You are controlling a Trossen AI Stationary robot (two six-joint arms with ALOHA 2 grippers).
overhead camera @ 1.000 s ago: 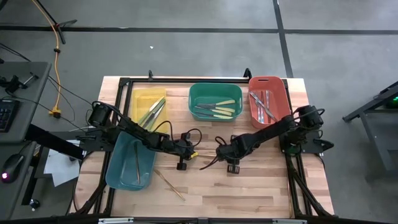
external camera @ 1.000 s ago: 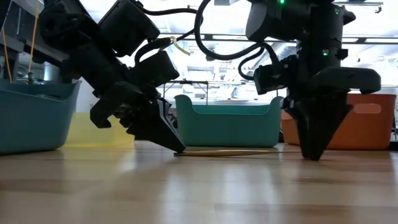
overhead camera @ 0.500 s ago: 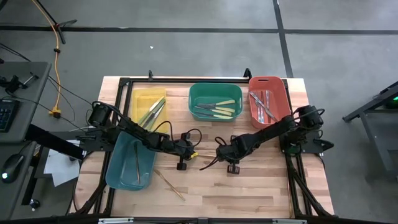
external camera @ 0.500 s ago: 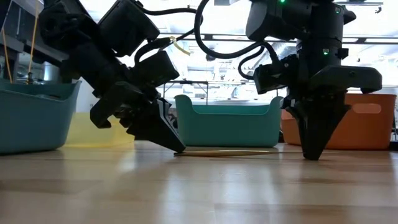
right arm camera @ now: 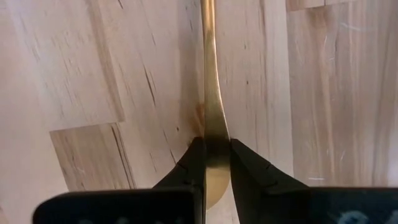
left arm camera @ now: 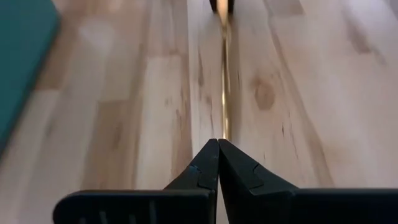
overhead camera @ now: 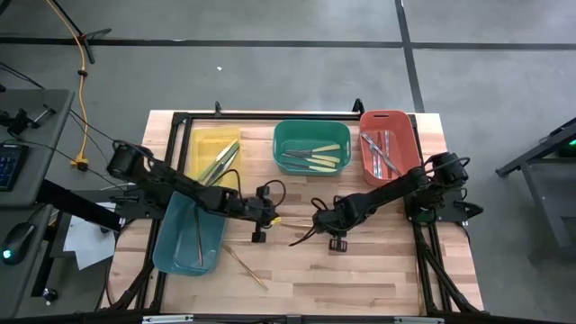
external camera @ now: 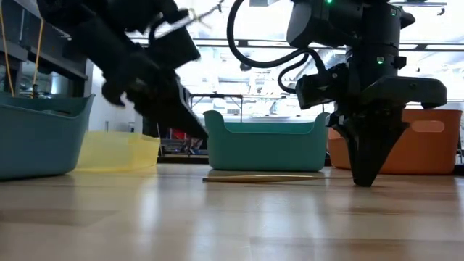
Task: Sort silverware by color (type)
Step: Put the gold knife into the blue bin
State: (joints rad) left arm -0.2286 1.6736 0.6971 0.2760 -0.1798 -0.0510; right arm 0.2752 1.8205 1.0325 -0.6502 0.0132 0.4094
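On the pale planked worktop [overhead camera: 378, 270], the right tool [right arm camera: 210, 160] pinches the flat gold-coloured metal utensil [right arm camera: 209, 93], its far end cut off, while the left tool [left arm camera: 217, 149], fingers together and empty, hangs blurred above that utensil's other end.

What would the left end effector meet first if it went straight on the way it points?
Likely the gold-coloured utensil lying on the table dead ahead of the shut left end effector, then the right end effector at its far end. How high the left one sits is unclear.
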